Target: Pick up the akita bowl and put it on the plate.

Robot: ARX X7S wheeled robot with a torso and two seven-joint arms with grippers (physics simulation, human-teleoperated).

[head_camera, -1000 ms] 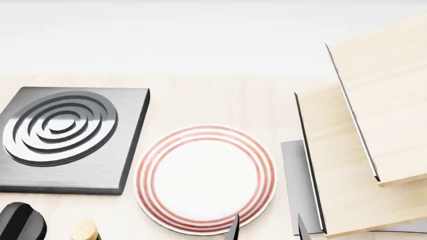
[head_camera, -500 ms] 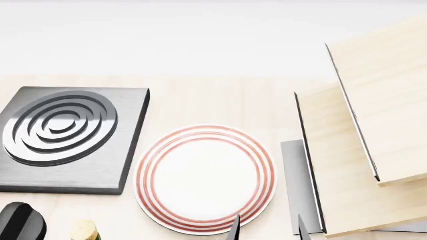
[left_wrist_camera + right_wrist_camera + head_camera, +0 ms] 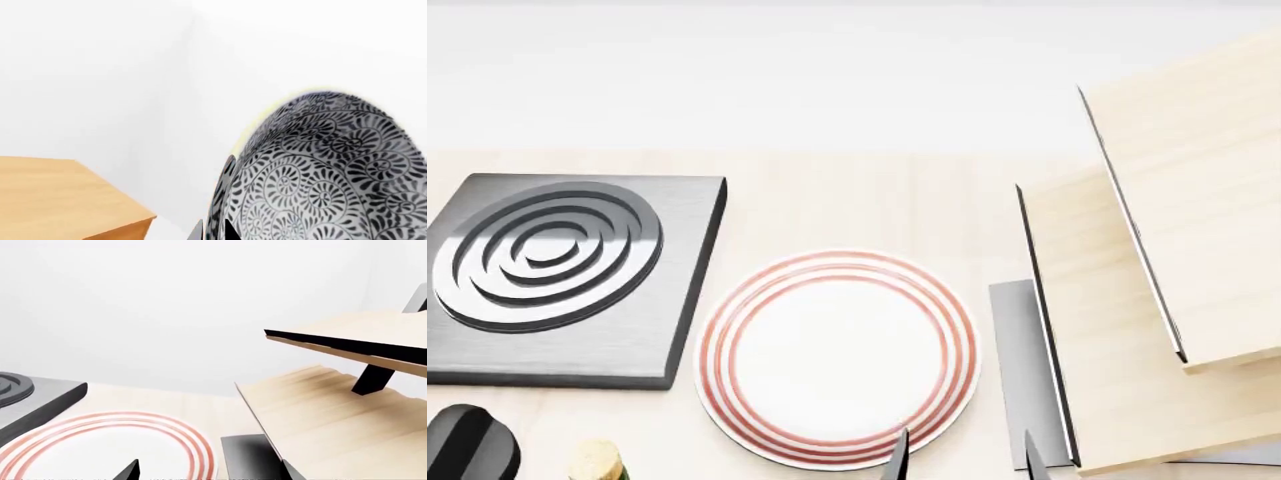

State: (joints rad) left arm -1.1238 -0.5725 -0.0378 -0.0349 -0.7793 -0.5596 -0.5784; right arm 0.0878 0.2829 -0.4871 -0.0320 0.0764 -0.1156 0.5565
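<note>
The akita bowl [image 3: 320,170], white with a dense grey-black floral pattern, fills much of the left wrist view. My left gripper [image 3: 213,233] is shut on its rim, one finger on each side of the wall. The bowl and the left gripper do not show in the head view. The plate [image 3: 838,358], white with red rings, lies flat on the pale wooden table, and nothing is on it. My right gripper [image 3: 961,460] is open at the plate's near right edge, its fingertips [image 3: 130,472] spread wide, only the left one above the plate [image 3: 100,445], holding nothing.
A dark square burner [image 3: 561,275] with grey rings sits left of the plate. A tall pale wooden shelf unit [image 3: 1148,300] stands at the right, with a grey slab [image 3: 1021,370] at its foot. A cork-topped object [image 3: 597,462] and a dark rounded shape [image 3: 467,445] are at the near left.
</note>
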